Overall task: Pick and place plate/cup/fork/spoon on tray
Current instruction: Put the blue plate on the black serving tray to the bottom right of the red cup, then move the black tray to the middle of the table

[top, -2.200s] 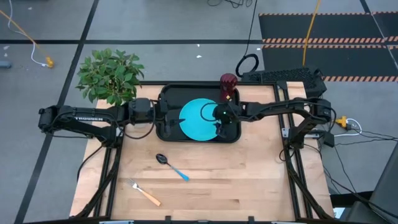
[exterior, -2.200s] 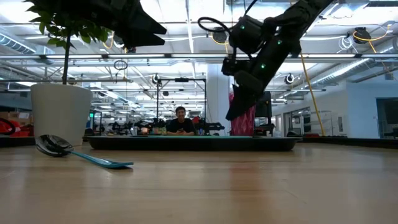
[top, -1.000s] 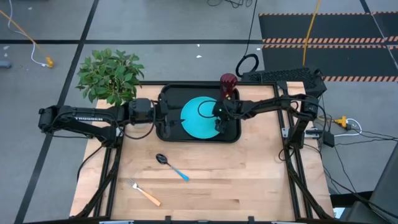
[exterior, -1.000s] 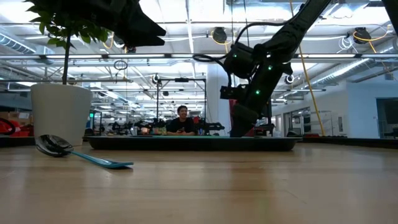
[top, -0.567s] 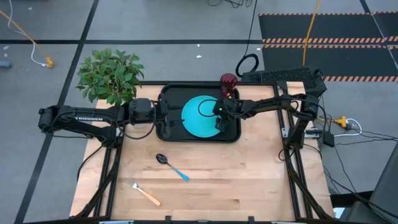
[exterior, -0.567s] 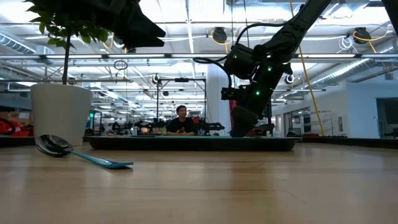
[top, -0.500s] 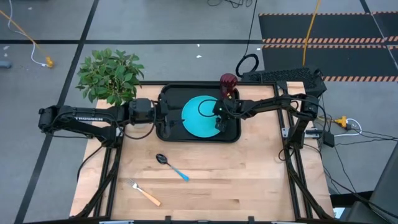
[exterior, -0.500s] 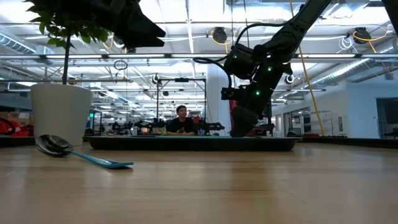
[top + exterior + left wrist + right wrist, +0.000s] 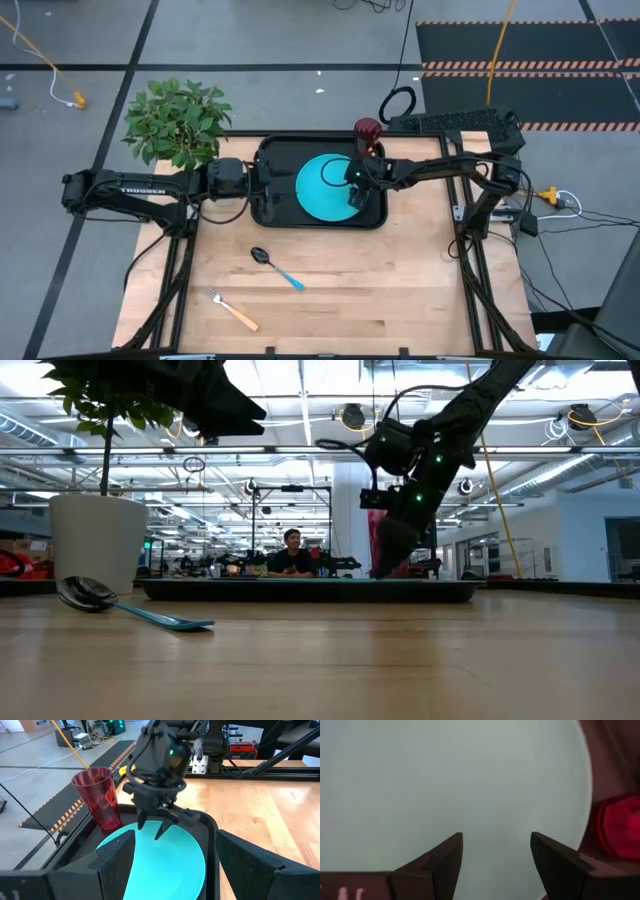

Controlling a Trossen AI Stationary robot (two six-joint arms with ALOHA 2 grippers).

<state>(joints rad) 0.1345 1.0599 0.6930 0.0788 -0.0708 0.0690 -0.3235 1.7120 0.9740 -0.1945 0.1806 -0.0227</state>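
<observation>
I hold the right gripper [image 9: 156, 826], fingers apart and empty, over the plate [image 9: 323, 188] at the tray's [image 9: 268, 153] 3 o'clock side; left gripper [image 9: 170, 865] also parted, empty.

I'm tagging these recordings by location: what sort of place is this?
Probably a large robotics lab or industrial workshop: striped floor mats by the table, exposed ceiling lights and ducts, and a person seated at distant workbenches.
</observation>
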